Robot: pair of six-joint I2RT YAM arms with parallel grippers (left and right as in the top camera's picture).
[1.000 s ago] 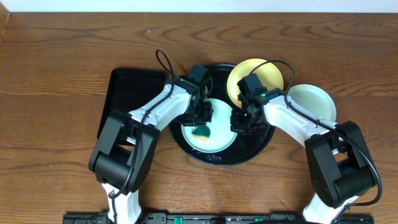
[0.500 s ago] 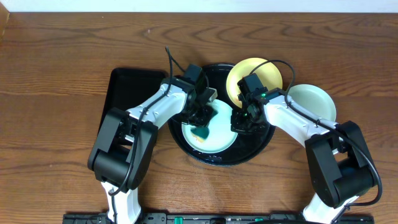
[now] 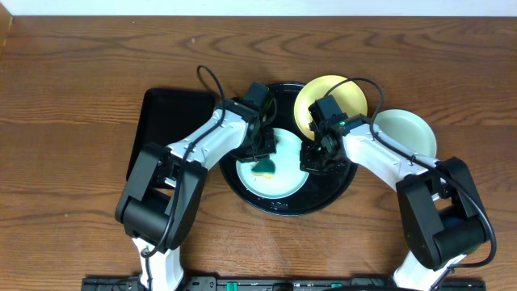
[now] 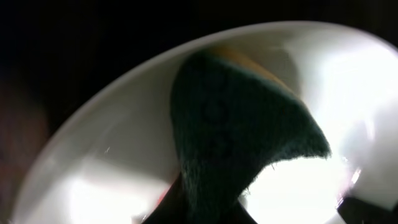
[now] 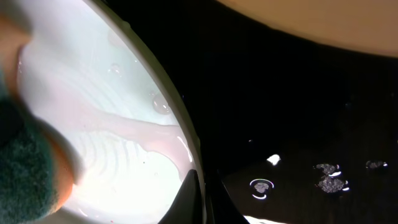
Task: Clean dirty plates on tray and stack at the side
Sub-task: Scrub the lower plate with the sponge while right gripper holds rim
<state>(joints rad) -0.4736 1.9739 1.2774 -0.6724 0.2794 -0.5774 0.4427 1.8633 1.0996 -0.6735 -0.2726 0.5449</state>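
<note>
Three items to clean: mint plate (image 3: 284,181) lying flat in the tray (image 3: 346,171); yellow plate (image 3: 346,95) overlapping the tray's rim on the side toward the worktop's far edge; pale plate (image 3: 408,133) on the bare worktop (image 3: 81,81) just beside the tray, toward the right edge.
Tray position: about mid-worktop.
Left end effector (image 3: 260,155): clenched on a green sponge (image 3: 263,168), which is pressed onto the mint plate's face, left of its centre.
Right end effector (image 3: 313,160): clenched, with its tip at the mint plate's right rim. Whether it pinches the rim or only bears on it cannot be told.
Residue: the right wrist view shows a pinkish film streaked across the plate's face near that rim, and specks on the tray's black floor.
Step in hand (judged): scrubbing the mint plate. The pale plate off the tray may be the start of the stack.
Technique: lay the sponge flat and work in overlapping strokes from the centre out to the streaked rim. Brace the rim so the plate neither spins nor skates on the glossy tray. Press moderately, away from the unsupported edge, so the plate does not tip.
Risks: a stroke running into the right tip, or the plate sliding into the yellow plate.
</note>
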